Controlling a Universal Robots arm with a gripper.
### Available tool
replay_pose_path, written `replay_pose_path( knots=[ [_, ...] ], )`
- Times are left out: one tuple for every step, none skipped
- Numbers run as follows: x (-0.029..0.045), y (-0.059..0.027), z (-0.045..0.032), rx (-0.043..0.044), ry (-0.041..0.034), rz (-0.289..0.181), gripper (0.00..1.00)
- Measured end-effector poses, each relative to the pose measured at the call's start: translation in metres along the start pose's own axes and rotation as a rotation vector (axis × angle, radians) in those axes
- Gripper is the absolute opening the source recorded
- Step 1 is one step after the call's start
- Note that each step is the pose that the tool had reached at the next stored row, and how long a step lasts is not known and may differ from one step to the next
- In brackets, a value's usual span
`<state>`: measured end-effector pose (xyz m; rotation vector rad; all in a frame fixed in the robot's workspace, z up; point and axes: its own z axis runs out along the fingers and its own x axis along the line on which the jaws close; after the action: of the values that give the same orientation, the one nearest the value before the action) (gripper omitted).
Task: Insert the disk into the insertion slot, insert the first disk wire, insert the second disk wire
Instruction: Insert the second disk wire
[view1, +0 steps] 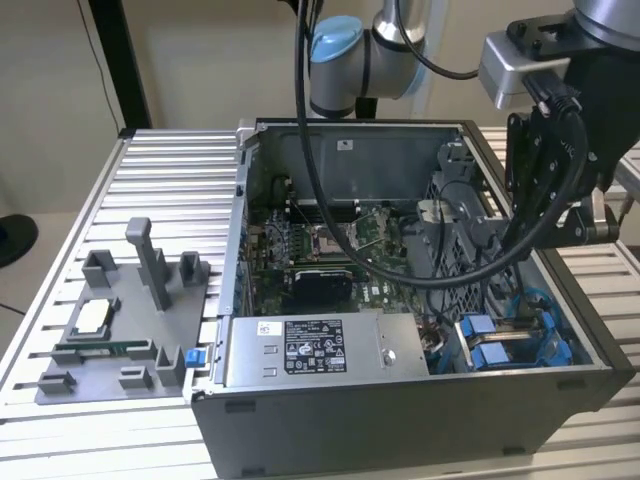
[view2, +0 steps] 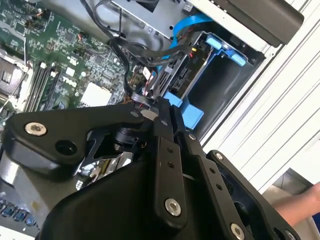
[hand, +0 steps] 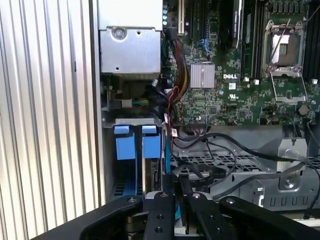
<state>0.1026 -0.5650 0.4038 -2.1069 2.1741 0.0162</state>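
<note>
Gripper (view2: 165, 107) over the blue-framed disk (hand: 150, 150) in its insertion slot (hand: 131, 120), fingers pressed together (contents hidden), black wires (view2: 150, 55) beside.

The arm (view1: 380, 50) bends down from the exterior view's upper right, its black wrist hanging upright, and in both wrist views the pincer (view2: 165, 112) points straight down with its two fingers (hand: 159, 210) drawn close together.

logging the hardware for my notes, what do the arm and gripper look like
The arm has silver-grey tube sections and a light blue joint cap. A silver camera block sits at the wrist. Thick black cables loop down from it. The gripper is matte black, with flat linkage bars fastened by round silver screws.
</note>
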Motion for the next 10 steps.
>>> replay_pose_path(
  knots=[
    [0.0002, 0.0002, 0.0019, 0.0007, 0.0000, -0.001, 0.00],
    [0.0003, 0.0003, 0.0037, 0.0008, -0.0002, -0.002, 0.00],
    [0.0005, 0.0005, 0.0054, 0.0008, -0.0002, -0.003, 0.00],
    [0.0007, 0.0004, 0.0073, 0.0006, -0.0003, -0.005, 0.00],
    [0.0008, 0.0002, 0.0091, 0.0004, -0.0004, -0.007, 0.00],
    [0.0010, 0.0000, 0.0109, 0.0002, -0.0006, -0.009, 0.00],
    [0.0011, -0.0002, 0.0128, 0.0000, -0.0009, -0.012, 0.00],
    [0.0013, -0.0005, 0.0146, -0.0003, -0.0009, -0.015, 0.00],
    [0.0014, -0.0009, 0.0163, -0.0006, -0.0008, -0.018, 0.00],
    [0.0016, -0.0015, 0.0184, -0.0009, -0.0008, -0.022, 0.00]
  ],
)
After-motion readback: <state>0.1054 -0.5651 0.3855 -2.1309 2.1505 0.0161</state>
